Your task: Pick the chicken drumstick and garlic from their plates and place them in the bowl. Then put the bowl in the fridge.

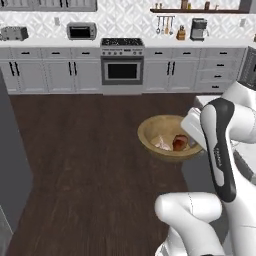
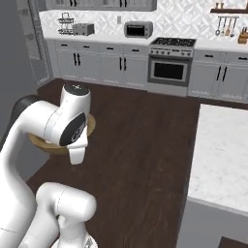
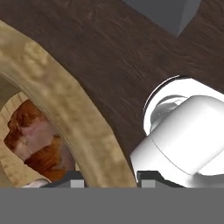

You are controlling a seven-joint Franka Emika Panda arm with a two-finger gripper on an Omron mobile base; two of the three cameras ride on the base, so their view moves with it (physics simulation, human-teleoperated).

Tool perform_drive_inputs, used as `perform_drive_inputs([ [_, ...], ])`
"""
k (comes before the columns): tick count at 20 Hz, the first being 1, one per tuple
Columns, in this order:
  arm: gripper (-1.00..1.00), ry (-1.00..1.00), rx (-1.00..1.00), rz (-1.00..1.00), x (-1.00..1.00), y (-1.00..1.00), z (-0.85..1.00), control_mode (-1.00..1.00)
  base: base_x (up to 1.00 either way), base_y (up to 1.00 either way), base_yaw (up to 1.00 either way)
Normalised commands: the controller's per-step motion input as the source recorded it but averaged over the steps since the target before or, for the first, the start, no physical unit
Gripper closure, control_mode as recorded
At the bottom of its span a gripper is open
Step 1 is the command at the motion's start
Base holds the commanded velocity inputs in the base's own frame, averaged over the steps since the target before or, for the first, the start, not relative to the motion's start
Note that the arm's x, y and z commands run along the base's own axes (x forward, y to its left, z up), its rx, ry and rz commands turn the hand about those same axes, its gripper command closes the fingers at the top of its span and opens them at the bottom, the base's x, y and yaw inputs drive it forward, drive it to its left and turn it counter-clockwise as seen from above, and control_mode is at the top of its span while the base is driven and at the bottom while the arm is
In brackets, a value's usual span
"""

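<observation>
Kitchen floor backdrop: bowl (image 1: 167, 137), loaded with chicken drumstick (image 1: 180, 143) and garlic (image 1: 162, 143), is held aloft, rim pinched by gripper (image 3: 105, 177); carriage to fridge is judged next.

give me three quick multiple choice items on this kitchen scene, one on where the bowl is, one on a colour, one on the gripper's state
1. Where is the bowl?
A. held up over the dark wood floor
B. on the marble counter
C. inside the oven

2. What colour is the chicken drumstick in the bowl?
A. green
B. reddish-brown
C. blue

3. What state is the gripper in?
A. wide open, holding nothing
B. shut on a plate
C. shut on the bowl's rim

Answers:
1 A, the left base view shows the bowl in the air at the arm's end with floor beneath it.
2 B, it shows reddish-brown beside the pale garlic.
3 C, the hand view has one finger tip on each side of the tan rim.
</observation>
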Motion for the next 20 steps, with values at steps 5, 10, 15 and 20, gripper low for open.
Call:
perform_drive_inputs([
  [5,1.0,0.0,0.0,0.0,0.0,0.0,0.0,1.0,1.0,1.0,-0.24],
  [10,1.0,0.0,0.0,0.0,0.0,0.0,0.0,1.0,1.0,0.95,-0.19],
  [15,1.0,0.0,0.0,0.0,0.0,0.0,0.0,1.0,1.0,0.12,0.03],
  [20,1.0,0.0,0.0,0.0,0.0,0.0,0.0,1.0,1.0,-0.4,0.25],
])
